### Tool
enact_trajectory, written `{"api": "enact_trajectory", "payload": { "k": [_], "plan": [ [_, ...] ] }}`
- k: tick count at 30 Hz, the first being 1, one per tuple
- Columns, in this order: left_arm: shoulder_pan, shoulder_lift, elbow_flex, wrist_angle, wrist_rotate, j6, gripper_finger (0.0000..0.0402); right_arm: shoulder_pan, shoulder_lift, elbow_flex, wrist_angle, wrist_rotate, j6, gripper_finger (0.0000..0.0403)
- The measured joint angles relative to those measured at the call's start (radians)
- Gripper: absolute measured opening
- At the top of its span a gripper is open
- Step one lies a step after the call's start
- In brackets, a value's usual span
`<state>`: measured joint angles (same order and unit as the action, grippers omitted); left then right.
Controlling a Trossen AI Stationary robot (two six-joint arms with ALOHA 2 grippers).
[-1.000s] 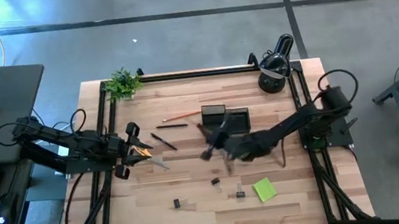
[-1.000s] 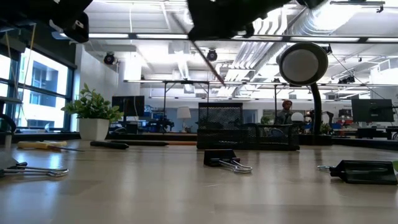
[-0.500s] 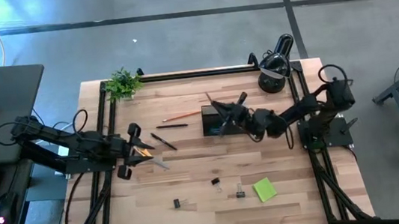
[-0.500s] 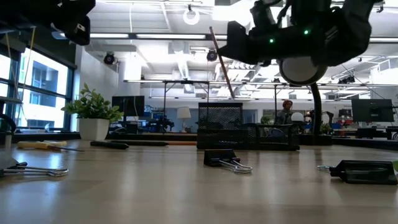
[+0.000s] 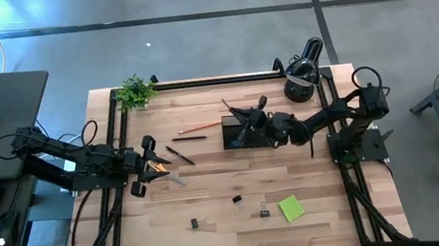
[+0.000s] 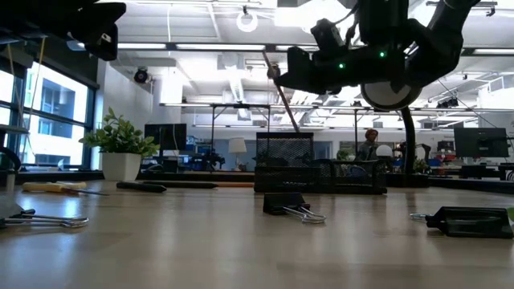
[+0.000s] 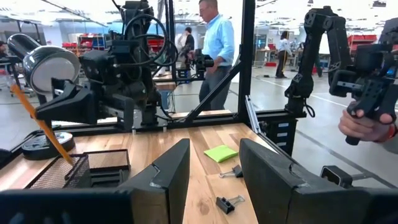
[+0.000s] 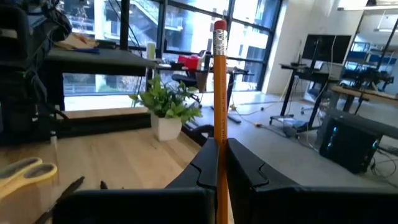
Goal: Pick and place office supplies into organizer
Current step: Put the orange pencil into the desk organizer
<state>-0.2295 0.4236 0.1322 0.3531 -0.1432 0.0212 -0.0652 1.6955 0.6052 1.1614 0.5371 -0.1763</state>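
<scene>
My right gripper (image 5: 246, 123) is over the black organizer (image 5: 250, 133) and is shut on an orange pencil (image 6: 284, 98). The pencil slants down, and its lower tip reaches the rim of the organizer's tall mesh section (image 6: 284, 160). My left gripper (image 5: 146, 159) is open, raised over the yellow-handled scissors (image 5: 162, 171) near the table's left edge, touching nothing. Lying flat on the table are a second pencil (image 5: 199, 128), a black pen (image 5: 180, 155), binder clips (image 5: 236, 199) and a lime-green sticky pad (image 5: 290, 208). My right gripper pinches the pencil's shaft (image 8: 218, 134) between its two fingers, in the upper part below the pink eraser end (image 8: 219, 27). The fingers lie across the pencil and come level from the table's right side. The pencil is lifted off the table and tilted, its eraser end uppermost.
A black domed lamp (image 5: 301, 71) stands at the far right corner and a small plant (image 5: 135, 91) at the far left corner. More binder clips (image 5: 195, 223) (image 5: 263, 211) lie toward the near edge. People stand in the room beyond the table (image 7: 214, 50).
My right gripper has moved from the middle of the table toward the far edge, stopping over the organizer. It carried the pencil with it, and the pencil has tipped to a steep slant, eraser end up, with its lower tip now at the tall mesh section.
</scene>
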Motion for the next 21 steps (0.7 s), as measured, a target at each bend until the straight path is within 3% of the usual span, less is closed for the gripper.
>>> {"api": "enact_trajectory", "payload": {
  "k": [21],
  "plan": [
    [0.0, 0.0, 0.0, -0.006, 0.0, 0.0, 0.0129, -0.007, 0.007, -0.002, -0.15, -0.037, 0.128, 0.0003]
  ]
}}
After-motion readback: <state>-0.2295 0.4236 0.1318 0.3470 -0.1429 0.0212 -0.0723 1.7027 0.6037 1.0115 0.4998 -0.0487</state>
